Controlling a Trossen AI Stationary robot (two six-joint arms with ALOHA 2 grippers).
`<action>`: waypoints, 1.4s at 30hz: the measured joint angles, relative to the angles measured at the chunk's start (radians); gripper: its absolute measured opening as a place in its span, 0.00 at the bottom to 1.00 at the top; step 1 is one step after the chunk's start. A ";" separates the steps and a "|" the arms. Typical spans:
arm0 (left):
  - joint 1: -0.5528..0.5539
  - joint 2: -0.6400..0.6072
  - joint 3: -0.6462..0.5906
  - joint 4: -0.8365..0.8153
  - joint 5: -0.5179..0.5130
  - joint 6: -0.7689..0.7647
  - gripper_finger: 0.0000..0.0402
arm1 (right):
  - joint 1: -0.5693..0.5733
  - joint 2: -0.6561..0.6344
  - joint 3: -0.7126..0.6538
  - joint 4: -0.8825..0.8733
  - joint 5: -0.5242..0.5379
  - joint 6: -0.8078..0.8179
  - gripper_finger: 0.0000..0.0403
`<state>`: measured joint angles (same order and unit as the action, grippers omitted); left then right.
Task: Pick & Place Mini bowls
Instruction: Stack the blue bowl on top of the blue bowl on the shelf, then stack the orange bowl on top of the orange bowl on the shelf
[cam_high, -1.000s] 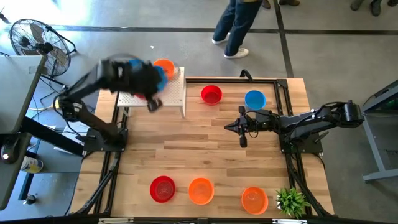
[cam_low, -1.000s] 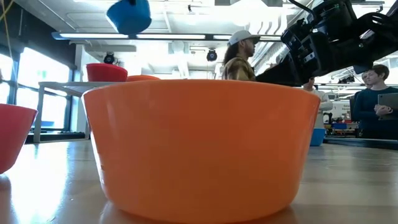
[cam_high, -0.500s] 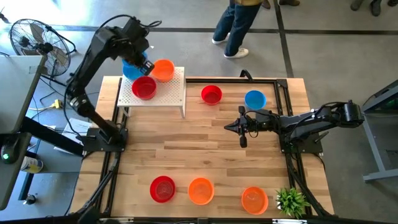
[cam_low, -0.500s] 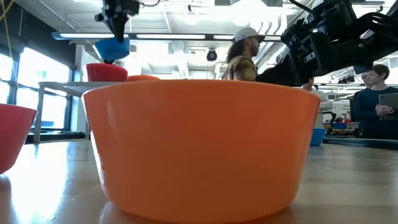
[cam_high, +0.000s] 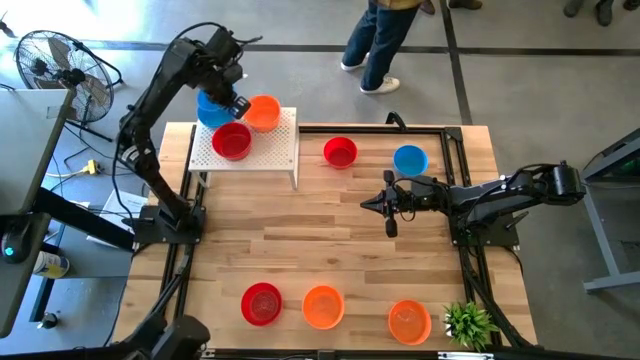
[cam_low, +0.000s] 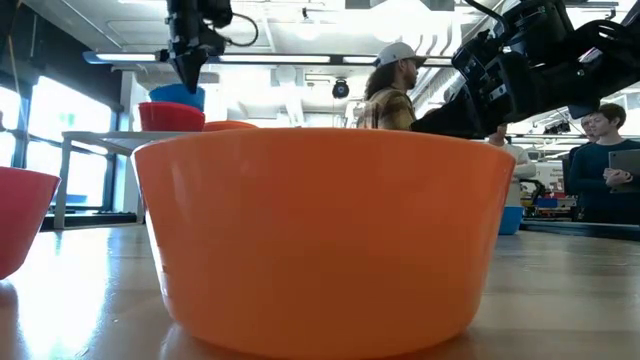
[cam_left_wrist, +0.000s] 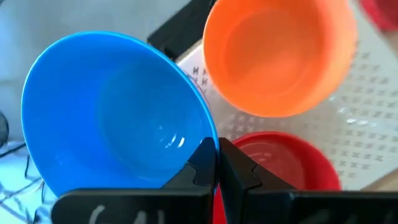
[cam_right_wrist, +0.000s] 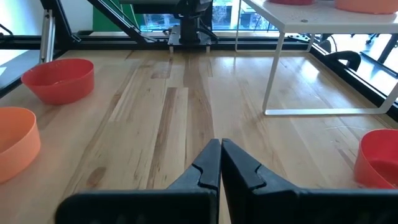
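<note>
My left gripper (cam_high: 234, 101) is shut on a blue mini bowl (cam_high: 209, 110) at the far left corner of the white perforated stand (cam_high: 275, 150). An orange bowl (cam_high: 264, 112) and a red bowl (cam_high: 232, 141) sit on that stand beside it. In the low view the blue bowl (cam_low: 179, 94) shows just behind the red one (cam_low: 170, 116), its base hidden. On the table stand a red bowl (cam_high: 340, 152) and a blue bowl (cam_high: 410, 159) far, and three more near. My right gripper (cam_high: 388, 204) waits shut mid-table, to the right of centre. My left gripper pinches the blue bowl's rim (cam_left_wrist: 206, 142) on the side nearest the red bowl, one finger (cam_left_wrist: 200, 167) inside the bowl and the other (cam_left_wrist: 235, 169) outside. The fingers come steeply from above. The bowl stays mouth up; whether its base rests on the stand I cannot tell.
A red bowl (cam_high: 262, 303) and two orange bowls (cam_high: 323, 307) (cam_high: 409, 321) line the near edge beside a small green plant (cam_high: 468, 322). A fan (cam_high: 60, 65) stands off the table's far left. A person's legs (cam_high: 380, 45) are beyond the far edge.
My left gripper has swung with the blue bowl from over the stand's middle toward its far left corner and come down, rolling as it went. The bowl has sunk from high above the stand to about the level of the red bowl. The fingers have stayed shut on it.
</note>
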<state>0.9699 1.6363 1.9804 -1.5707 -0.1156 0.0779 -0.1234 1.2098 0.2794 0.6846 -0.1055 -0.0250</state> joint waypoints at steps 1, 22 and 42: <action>0.000 0.000 -0.019 0.001 -0.004 -0.001 0.00 | 0.000 0.000 0.000 0.000 0.000 0.000 0.00; -0.002 -0.002 -0.156 0.000 -0.123 -0.011 0.11 | 0.000 0.000 0.000 0.000 -0.010 -0.001 0.00; -0.095 -0.163 -0.180 0.089 -0.072 -0.040 0.02 | 0.000 0.000 0.000 -0.001 -0.011 0.000 0.00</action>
<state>0.8749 1.4737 1.8007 -1.4821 -0.1879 0.0375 -0.1234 1.2098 0.2794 0.6838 -0.1162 -0.0246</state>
